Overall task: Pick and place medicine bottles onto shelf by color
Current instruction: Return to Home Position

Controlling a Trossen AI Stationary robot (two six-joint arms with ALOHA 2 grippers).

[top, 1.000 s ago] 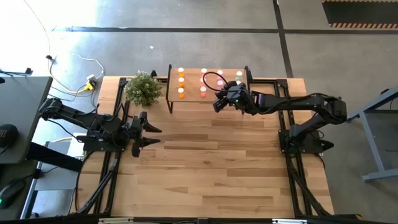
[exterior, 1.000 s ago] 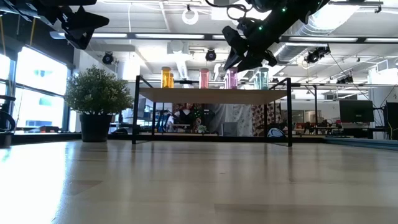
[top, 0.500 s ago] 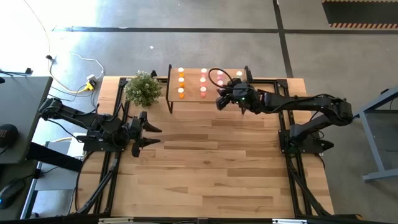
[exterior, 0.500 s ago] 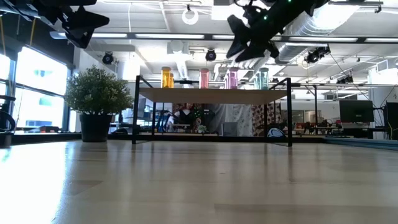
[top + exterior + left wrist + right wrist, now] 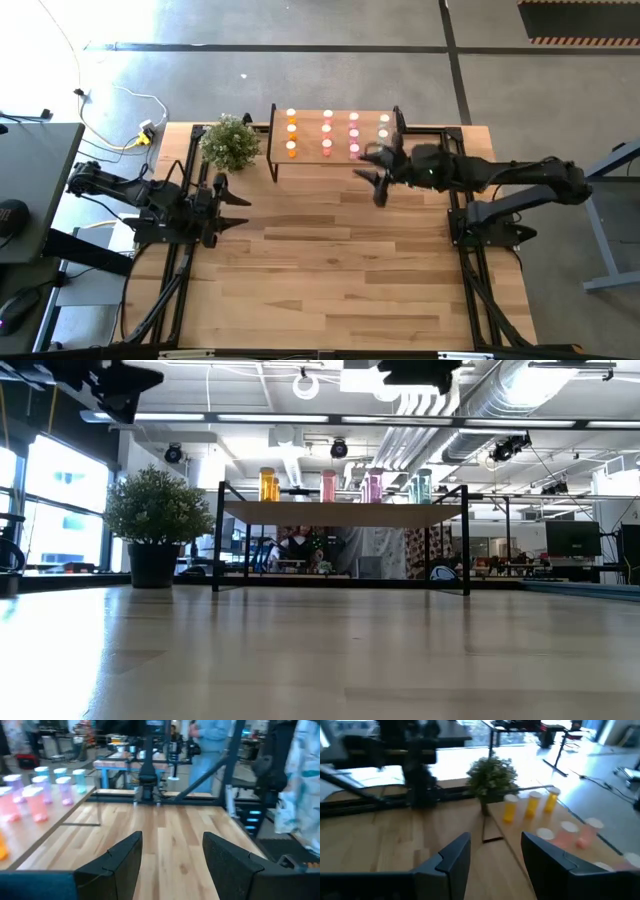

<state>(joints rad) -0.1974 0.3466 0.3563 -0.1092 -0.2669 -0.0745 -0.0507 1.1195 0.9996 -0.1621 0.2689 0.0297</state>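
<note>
Right two-finger gripper point(image 5: 372, 176) partly open and empty, just in front of the small light-wood, black-legged shelf point(image 5: 308, 142). On it, white-capped medicine bottles point(image 5: 327, 130) upright in rows by colour: orange, light pink, deep pink, apparently pale green. Left gripper point(image 5: 230, 208) open, empty, near the green potted plant point(image 5: 231, 143).

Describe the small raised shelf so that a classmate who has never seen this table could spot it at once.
Start at the large wooden plank tabletop. At its far edge, beside the bushy green potted plant, stands the small raised shelf with a light wood top and black metal legs. Unlike the plant, it carries rows of tiny white-capped bottles in orange, pink and pale green.
</note>
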